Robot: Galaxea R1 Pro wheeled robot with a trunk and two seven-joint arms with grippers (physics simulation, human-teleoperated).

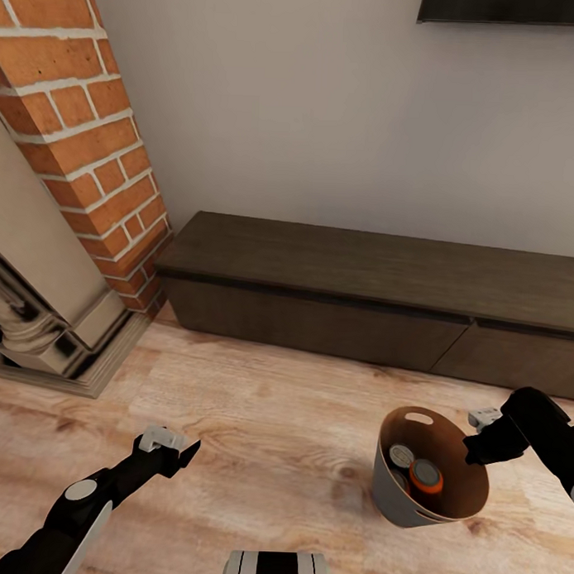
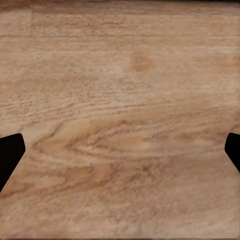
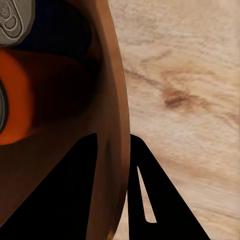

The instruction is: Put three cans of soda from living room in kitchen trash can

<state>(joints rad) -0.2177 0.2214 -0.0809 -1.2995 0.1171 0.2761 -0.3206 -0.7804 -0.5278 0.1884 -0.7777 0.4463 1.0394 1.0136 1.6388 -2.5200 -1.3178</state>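
The trash can [image 1: 390, 496] is tilted over the wood floor, copper-brown inside and pale grey outside. Inside it lie the soda cans: a bright orange one [image 1: 426, 476], one with a silver-grey top [image 1: 401, 455], and a darker one [image 1: 399, 480] half hidden beneath. My right gripper [image 1: 477, 447] is shut on the bin's right rim. In the right wrist view its fingers [image 3: 160, 200] straddle the bin wall [image 3: 112, 115], with the orange can [image 3: 20, 105] just inside. My left gripper [image 1: 182, 453] hangs open and empty over the floor, fingertips [image 2: 10, 155] wide apart.
A red-brick fireplace [image 1: 85, 147] with a pale stone surround stands at the left. A long dark low cabinet [image 1: 361, 298] runs along the grey wall ahead, under the lower edge of a wall TV [image 1: 504, 9]. Light wood floor [image 1: 274, 419] lies between me and the cabinet.
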